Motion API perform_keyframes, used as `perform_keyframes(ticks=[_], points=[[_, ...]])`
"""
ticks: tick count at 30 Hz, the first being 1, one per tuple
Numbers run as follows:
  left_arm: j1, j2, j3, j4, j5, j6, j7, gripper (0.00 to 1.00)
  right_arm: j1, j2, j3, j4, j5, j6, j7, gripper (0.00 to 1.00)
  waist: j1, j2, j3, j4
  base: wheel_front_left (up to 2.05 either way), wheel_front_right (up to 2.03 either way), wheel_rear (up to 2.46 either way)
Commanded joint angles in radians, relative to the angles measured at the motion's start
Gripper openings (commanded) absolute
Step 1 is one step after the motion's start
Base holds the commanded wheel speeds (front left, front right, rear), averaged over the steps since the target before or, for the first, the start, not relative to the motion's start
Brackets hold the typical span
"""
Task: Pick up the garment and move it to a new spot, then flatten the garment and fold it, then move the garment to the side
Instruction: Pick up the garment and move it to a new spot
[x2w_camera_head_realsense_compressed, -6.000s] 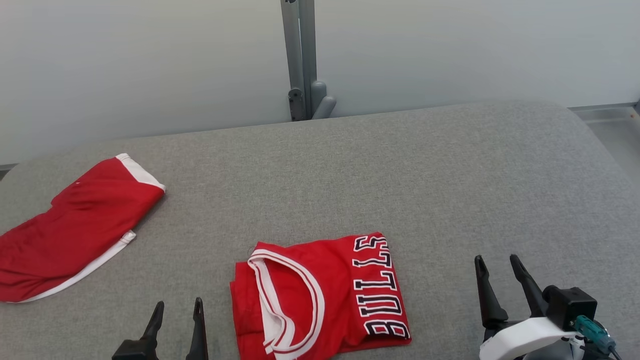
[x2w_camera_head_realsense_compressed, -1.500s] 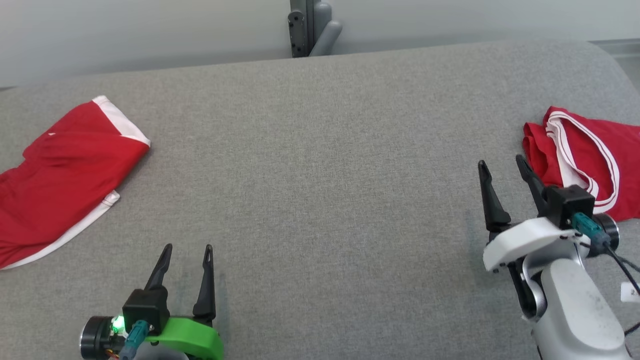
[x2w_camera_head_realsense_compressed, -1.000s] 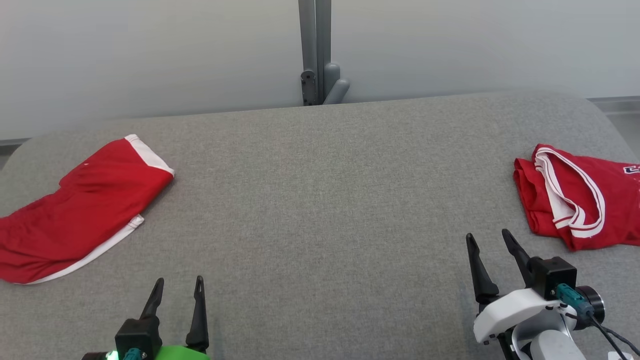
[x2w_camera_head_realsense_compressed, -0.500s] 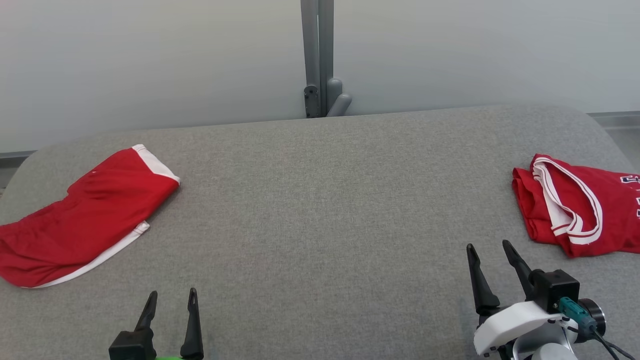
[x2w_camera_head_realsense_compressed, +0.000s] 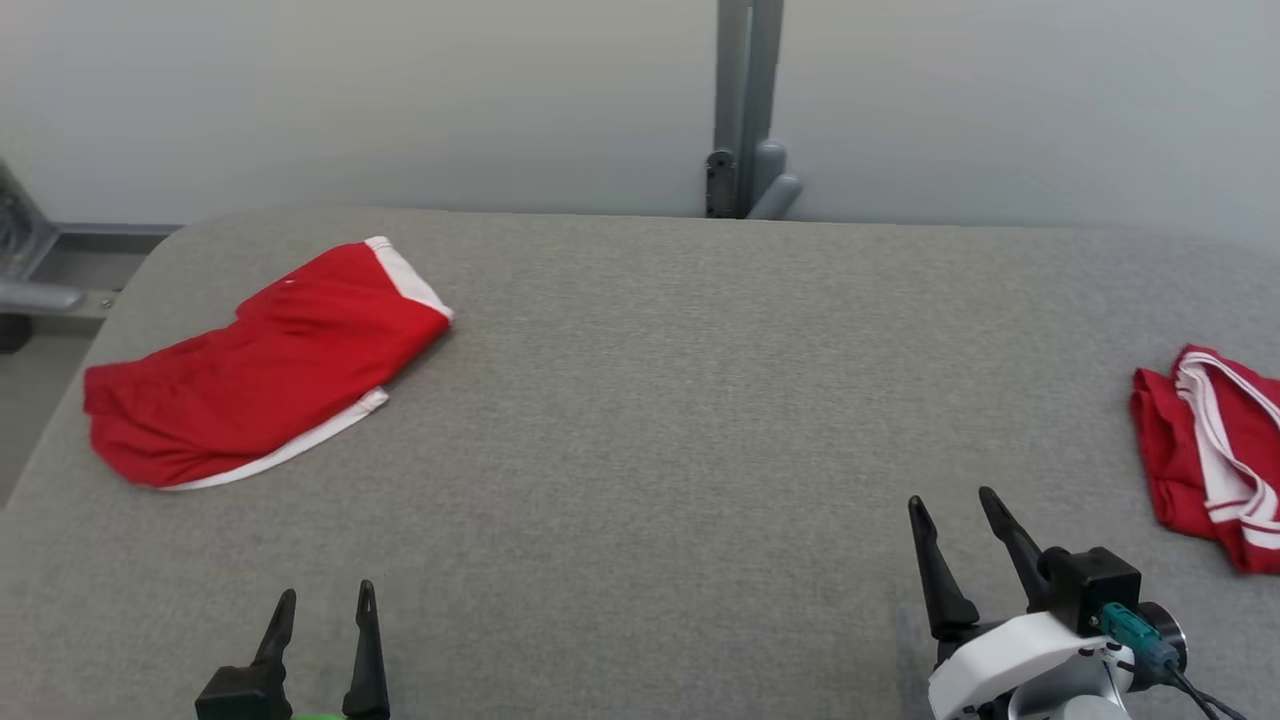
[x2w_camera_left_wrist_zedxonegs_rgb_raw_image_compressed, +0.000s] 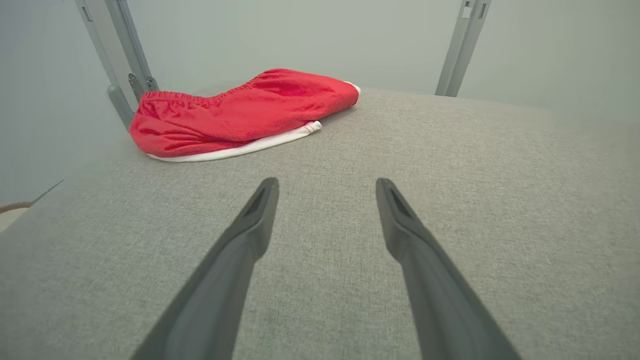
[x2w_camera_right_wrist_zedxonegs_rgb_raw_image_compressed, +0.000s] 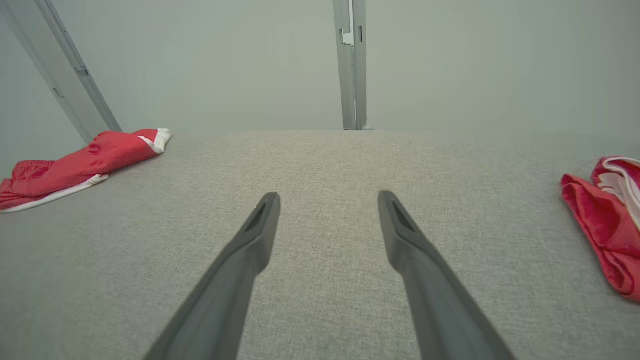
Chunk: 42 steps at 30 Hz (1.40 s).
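Lying diagonally, shorts (x2w_camera_head_realsense_compressed: 260, 390) hem points far-right; left gripper (x2w_camera_head_realsense_compressed: 327, 590), right gripper (x2w_camera_head_realsense_compressed: 951, 496) wide, empty.

Seen from my head camera, a grey cover (x2w_camera_head_realsense_compressed: 640, 400) of coarse woven cloth, matt, spans the frame. At the upper left lie red shorts (x2w_camera_head_realsense_compressed: 260, 390) in smooth, faintly shiny knit with white cloth trim. At the right edge is a red jersey (x2w_camera_head_realsense_compressed: 1160, 440) of similar fabric. The post (x2w_camera_head_realsense_compressed: 745, 100) at top centre looks like grey painted metal with a satin finish. I see matt dark plastic on the left gripper (x2w_camera_head_realsense_compressed: 327, 590) and right gripper (x2w_camera_head_realsense_compressed: 950, 497). The right one's mount (x2w_camera_head_realsense_compressed: 1010, 655) is smooth white plastic.
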Motion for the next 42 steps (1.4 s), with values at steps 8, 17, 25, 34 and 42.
perform_keyframes(ticks=[8,17,25,34,42], points=[[0.006,0.003,0.039,0.002,0.011,-0.018,0.0,1.0,-0.017,-0.003,0.031,0.003,0.004,-0.001,-0.003,1.0,0.0,0.0073,0.019,0.323,0.0,0.0,0.0],[0.035,0.002,0.089,0.014,-0.041,-0.027,0.0,1.0,-0.061,-0.004,0.094,0.034,0.018,-0.001,-0.003,1.0,0.0,0.0073,0.043,0.397,0.0,0.0,0.0],[-0.031,0.004,0.091,0.105,-0.124,-0.067,0.0,1.0,-0.048,-0.004,0.081,0.032,-0.004,-0.001,-0.003,1.0,0.0,0.0073,0.067,0.347,0.0,0.0,0.0],[-0.241,0.044,0.13,0.18,-0.148,-0.085,0.0,1.0,-0.104,-0.056,0.08,0.016,-0.035,-0.001,-0.003,1.0,0.0,0.0073,0.198,0.222,0.0,0.0,0.0],[-0.537,0.204,-0.005,0.328,-0.247,-0.086,0.003,1.0,-0.166,-0.117,0.08,-0.039,-0.049,-0.001,-0.003,1.0,0.0,0.0073,0.338,0.12,0.0,0.0,0.0]])
